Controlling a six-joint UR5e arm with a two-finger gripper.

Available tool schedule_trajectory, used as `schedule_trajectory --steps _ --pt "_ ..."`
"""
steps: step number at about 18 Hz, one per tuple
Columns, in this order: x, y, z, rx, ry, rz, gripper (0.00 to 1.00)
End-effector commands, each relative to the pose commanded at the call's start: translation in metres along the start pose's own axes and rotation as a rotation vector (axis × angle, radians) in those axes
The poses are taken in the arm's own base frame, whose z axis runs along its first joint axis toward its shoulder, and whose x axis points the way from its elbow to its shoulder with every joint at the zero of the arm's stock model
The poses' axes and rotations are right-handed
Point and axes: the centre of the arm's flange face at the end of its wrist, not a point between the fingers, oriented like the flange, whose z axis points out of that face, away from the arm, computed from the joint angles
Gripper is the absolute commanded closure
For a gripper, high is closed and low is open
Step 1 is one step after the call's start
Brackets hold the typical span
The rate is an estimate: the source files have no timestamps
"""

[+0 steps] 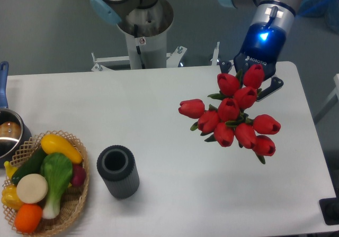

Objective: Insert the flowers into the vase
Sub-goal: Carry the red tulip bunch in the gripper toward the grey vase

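The flowers (233,115), a bunch of red closed tulip buds with green leaves, hang in the air over the right half of the table. My gripper (253,81) is behind and above the bunch, with its black fingers mostly hidden by the buds; it appears shut on the stems. The vase (117,171), a dark grey ribbed cylinder with a thick round rim, stands upright and open at the front left-centre of the table, far to the left of and below the bunch.
A wicker basket (74,208) of toy vegetables sits at the front left corner, just left of the vase. A steel pot with a blue handle (8,128) is at the left edge. The robot's base (143,30) stands behind the table.
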Motion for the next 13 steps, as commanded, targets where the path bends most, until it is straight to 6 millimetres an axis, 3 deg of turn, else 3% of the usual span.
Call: schedule_trajectory --steps 13 --pt "0.01 -0.003 0.011 0.095 0.078 -0.012 0.96"
